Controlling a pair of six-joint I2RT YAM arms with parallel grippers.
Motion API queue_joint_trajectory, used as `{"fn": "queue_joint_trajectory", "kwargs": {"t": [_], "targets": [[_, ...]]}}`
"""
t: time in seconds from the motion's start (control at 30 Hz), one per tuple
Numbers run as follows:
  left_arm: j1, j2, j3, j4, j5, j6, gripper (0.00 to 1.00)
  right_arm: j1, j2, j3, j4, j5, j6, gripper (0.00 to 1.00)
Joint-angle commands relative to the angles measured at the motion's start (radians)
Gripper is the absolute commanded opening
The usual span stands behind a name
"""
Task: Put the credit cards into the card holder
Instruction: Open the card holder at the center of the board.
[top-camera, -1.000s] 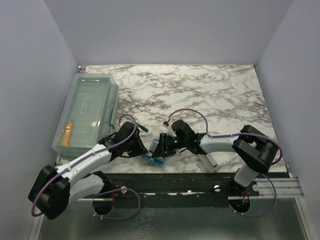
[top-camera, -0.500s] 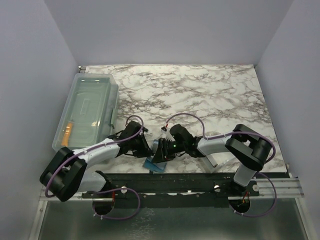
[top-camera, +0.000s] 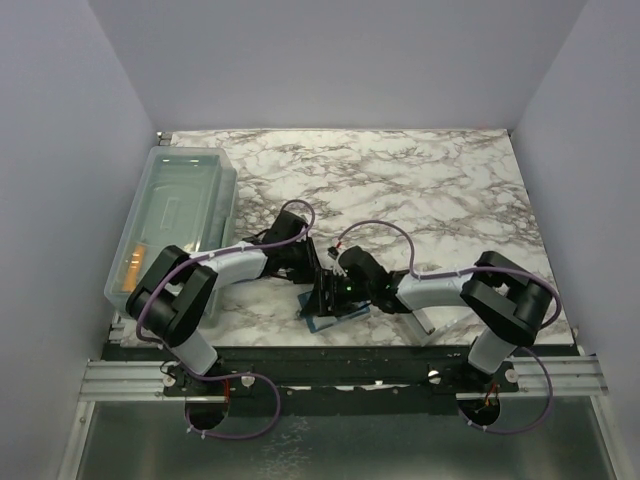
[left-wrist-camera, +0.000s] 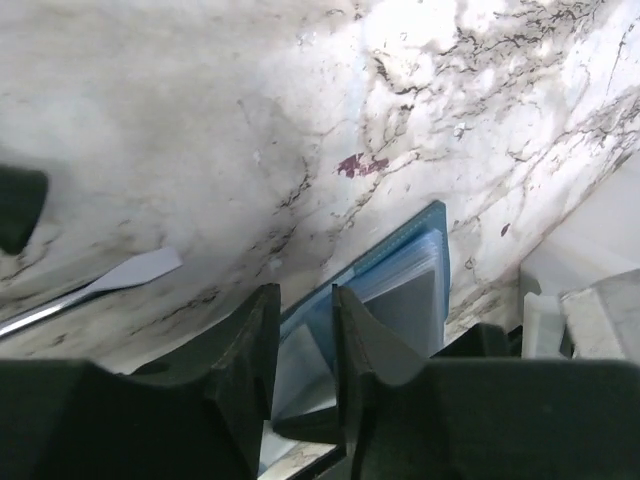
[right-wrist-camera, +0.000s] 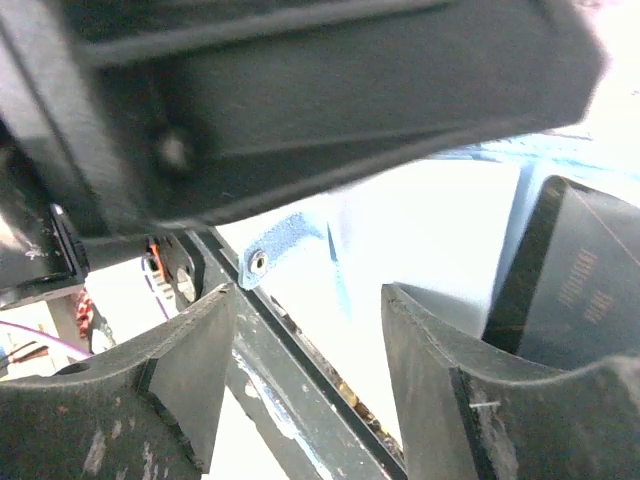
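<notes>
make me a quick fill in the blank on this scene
The card holder lies on a ___-patterned table. The clear bin stands on the table's ___ side. The right gripper is ___, not shut.
Missing: marble; left; open.

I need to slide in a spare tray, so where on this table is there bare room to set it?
Bare marble runs across the table in its far half, from the clear bin to the right wall. Crowded: the near centre, where the left gripper and right gripper meet over the card holder.
</notes>
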Motion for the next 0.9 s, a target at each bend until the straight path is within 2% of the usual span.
{"fn": "queue_joint_trajectory", "kwargs": {"t": [0.0,0.07,0.13,0.27,0.43,0.5,0.57,0.7,0.87], "targets": [[0.012,-0.099,-0.018,-0.086,0.019,0.094,0.37,0.007,-0.058,-0.009,-0.121,0.141,-0.014,0.64],[0.011,-0.134,-0.034,-0.093,0.083,0.09,0.41,0.007,-0.072,-0.011,-0.139,0.155,-0.015,0.6],[0.012,-0.149,-0.048,-0.093,0.16,0.079,0.41,0.007,-0.085,-0.016,-0.141,0.157,-0.011,0.55],[0.01,-0.159,-0.105,-0.093,0.2,0.058,0.27,0.007,-0.094,-0.009,-0.147,0.152,-0.012,0.49],[0.01,-0.187,-0.17,-0.095,0.158,0.071,0.23,0.007,-0.136,0.016,-0.236,0.168,-0.013,0.48],[0.01,-0.179,-0.184,-0.1,0.141,0.072,0.22,0.007,-0.181,0.022,-0.308,0.203,-0.002,0.53],[0.01,-0.179,-0.2,-0.1,0.114,0.065,0.21,0.005,-0.229,0.021,-0.396,0.244,0.0,0.62],[0.012,-0.198,-0.224,-0.1,0.067,0.064,0.2,-0.008,-0.295,0.014,-0.475,0.291,-0.027,0.77],[0.011,-0.185,-0.231,-0.099,0.06,0.066,0.2,-0.076,-0.287,0.015,-0.531,0.264,-0.051,0.79]]}}
